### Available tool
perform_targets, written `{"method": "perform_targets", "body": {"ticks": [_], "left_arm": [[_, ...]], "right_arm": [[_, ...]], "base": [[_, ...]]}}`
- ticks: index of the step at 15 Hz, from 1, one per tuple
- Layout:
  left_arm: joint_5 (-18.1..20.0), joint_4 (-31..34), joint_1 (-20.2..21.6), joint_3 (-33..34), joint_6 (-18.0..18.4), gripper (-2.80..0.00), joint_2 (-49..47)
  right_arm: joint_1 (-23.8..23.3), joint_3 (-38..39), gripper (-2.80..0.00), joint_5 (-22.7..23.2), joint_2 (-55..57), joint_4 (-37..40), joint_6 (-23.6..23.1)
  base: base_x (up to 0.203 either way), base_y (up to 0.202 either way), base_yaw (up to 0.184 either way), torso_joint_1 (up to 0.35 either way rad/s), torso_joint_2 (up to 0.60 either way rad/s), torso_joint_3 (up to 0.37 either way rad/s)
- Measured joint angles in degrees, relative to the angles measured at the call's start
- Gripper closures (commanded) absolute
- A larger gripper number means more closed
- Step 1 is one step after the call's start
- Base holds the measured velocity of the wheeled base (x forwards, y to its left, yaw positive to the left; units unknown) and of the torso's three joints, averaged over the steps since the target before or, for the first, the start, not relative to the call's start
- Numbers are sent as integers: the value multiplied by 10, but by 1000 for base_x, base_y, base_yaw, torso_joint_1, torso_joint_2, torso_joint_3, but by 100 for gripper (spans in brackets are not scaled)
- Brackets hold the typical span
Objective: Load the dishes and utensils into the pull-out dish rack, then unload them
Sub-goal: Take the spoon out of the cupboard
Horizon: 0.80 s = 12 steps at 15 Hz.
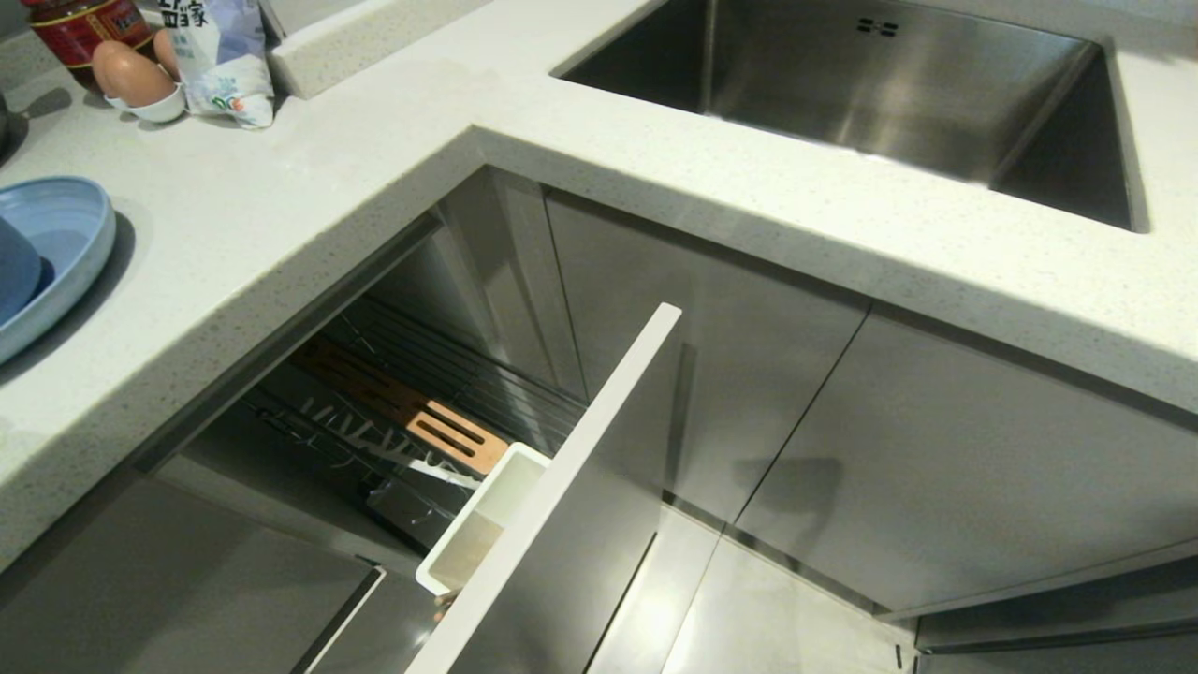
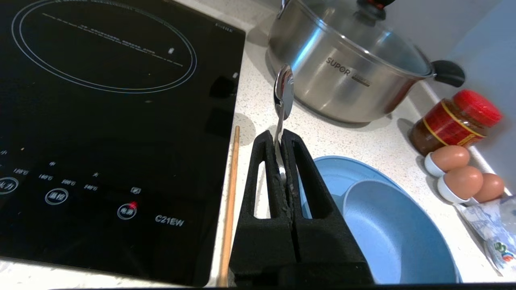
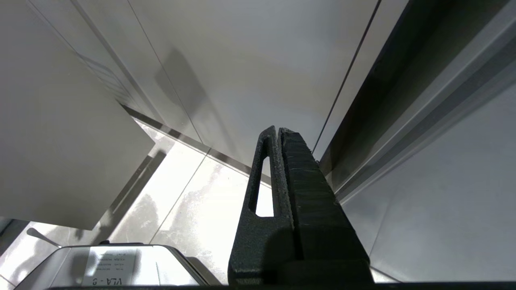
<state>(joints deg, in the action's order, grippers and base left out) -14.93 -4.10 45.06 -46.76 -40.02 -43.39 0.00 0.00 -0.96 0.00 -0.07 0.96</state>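
Now the left gripper [image 2: 281, 139] is clamped on the handle of the silver spoon [image 2: 283, 93], lifted above the counter between the induction hob [image 2: 113, 121] and the blue plate [image 2: 334, 171] holding the bowl [image 2: 395, 233]. To do this well, lower it onto the counter there and let go. One chopstick [image 2: 230, 193] lies on the counter. The right gripper [image 3: 278, 133] hangs pressed together by the cabinets.
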Motion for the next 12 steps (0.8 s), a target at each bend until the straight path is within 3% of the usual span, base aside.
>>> {"method": "perform_targets", "body": {"ticks": [3, 12], "left_arm": [[3, -51, 2, 60, 0, 0, 21], [42, -56, 4, 108, 0, 0, 24]], "right_arm": [[0, 0, 0, 0, 0, 0, 0], [0, 0, 0, 0, 0, 0, 0]], "base": [[0, 0, 0, 0, 0, 0], [0, 0, 0, 0, 0, 0]]}}
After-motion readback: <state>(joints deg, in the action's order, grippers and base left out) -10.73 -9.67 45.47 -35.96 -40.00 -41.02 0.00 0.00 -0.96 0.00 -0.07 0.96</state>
